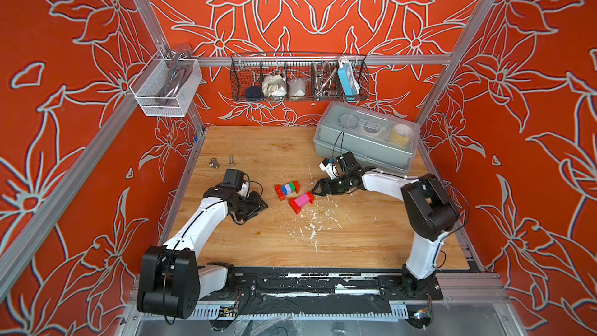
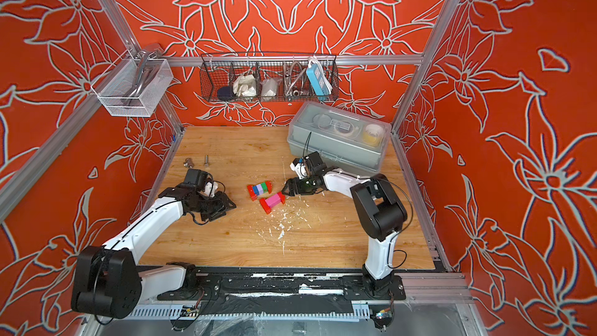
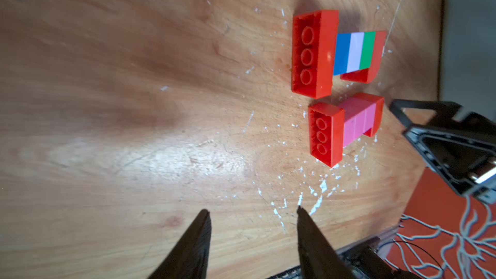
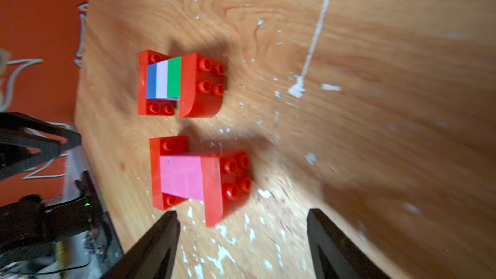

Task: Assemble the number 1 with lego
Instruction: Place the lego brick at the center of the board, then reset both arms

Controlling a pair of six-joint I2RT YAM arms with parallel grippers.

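Two lego pieces lie on their sides mid-table. One has red end bricks with blue, lilac and green layers between. The other has red ends and a pink middle, and lies just nearer the front. My right gripper stands open and empty just right of the pink piece, apart from it. My left gripper is open and empty, well to the left of both pieces.
A grey lidded toolbox stands at the back right, behind my right wrist. Two metal bolts lie at the back left. A wire basket and a white mesh basket hang on the rails. White flecks mark the wood.
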